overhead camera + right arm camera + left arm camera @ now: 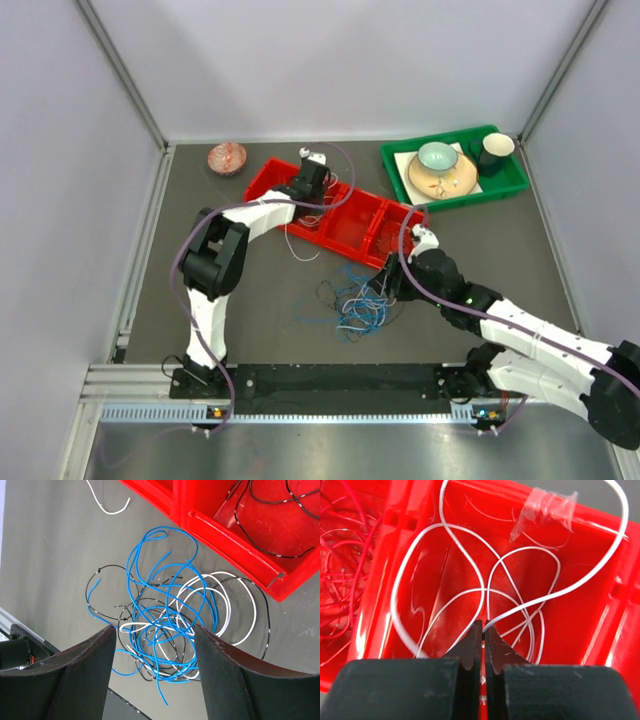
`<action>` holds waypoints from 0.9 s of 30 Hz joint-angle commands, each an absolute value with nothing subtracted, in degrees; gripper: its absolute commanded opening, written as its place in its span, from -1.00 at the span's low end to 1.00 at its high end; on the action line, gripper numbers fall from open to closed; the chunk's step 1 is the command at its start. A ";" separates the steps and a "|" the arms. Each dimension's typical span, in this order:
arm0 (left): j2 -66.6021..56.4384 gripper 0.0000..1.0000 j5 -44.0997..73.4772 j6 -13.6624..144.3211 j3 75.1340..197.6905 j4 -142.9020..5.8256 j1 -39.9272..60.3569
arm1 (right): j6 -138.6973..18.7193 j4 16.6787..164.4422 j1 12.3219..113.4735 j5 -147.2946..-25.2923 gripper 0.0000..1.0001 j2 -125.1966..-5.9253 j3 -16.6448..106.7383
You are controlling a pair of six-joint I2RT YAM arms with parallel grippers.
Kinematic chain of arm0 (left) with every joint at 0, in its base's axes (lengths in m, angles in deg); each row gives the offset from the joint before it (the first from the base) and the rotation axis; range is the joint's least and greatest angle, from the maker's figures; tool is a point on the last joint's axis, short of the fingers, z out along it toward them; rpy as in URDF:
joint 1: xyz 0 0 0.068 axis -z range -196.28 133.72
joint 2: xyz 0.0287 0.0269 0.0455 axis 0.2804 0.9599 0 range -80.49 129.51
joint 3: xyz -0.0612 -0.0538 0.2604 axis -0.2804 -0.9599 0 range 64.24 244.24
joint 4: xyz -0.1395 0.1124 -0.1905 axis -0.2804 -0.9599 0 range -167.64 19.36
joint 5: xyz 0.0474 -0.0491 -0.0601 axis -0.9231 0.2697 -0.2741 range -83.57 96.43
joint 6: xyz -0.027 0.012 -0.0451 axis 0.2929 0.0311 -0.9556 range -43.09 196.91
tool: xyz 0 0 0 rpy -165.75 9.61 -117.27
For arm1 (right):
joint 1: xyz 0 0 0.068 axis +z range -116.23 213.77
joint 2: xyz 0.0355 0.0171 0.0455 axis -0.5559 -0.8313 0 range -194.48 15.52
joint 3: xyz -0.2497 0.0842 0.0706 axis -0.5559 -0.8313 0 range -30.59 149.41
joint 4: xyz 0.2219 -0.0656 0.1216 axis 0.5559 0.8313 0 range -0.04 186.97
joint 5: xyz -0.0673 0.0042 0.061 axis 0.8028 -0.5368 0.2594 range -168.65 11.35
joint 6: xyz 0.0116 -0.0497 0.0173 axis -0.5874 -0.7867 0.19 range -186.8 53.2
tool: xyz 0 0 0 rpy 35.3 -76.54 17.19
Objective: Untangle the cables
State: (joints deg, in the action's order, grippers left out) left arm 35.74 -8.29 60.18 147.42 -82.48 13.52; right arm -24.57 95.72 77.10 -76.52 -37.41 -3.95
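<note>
Left gripper (483, 630) is pinched tight on one white cable (465, 555). Its arm reaches far out over the single red tray (350, 225), fingers pointing down into a compartment where that cable's loops lie. Red cables (340, 555) fill the compartment beside it. Right gripper (155, 630) hangs with its jaws spread and holds nothing, arm bent low above one tangle (165, 625) of blue, white and black cables on the table (260, 300). Its strands are too knotted to count. One loose white piece (111, 513) lies apart from it.

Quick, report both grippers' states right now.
Left gripper: shut on a white cable.
Right gripper: open, empty, above the cable tangle.
</note>
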 commanded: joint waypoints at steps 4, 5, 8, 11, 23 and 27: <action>35.36 -0.97 -8.69 58.72 153.72 -86.55 13.69 | -24.18 95.15 77.19 -75.84 0.28 -35.11 -4.13; 34.74 -0.89 -8.17 58.54 153.63 -86.81 13.69 | -24.18 95.06 77.19 -75.84 0.28 -35.11 -4.13; 32.63 -0.69 -8.86 58.54 153.63 -88.22 14.39 | -24.44 95.15 77.19 -75.75 0.29 -35.02 -3.87; 30.17 -0.55 -9.39 58.98 153.72 -89.80 15.27 | -24.79 95.15 77.10 -76.01 0.30 -35.54 -3.43; 19.54 0.22 -9.39 59.24 150.29 -92.44 17.29 | -24.97 95.15 77.19 -76.54 0.47 -36.33 -2.99; 21.53 0.50 -12.02 59.95 151.86 -90.06 17.11 | -24.70 95.06 77.19 -76.54 0.47 -36.95 -2.82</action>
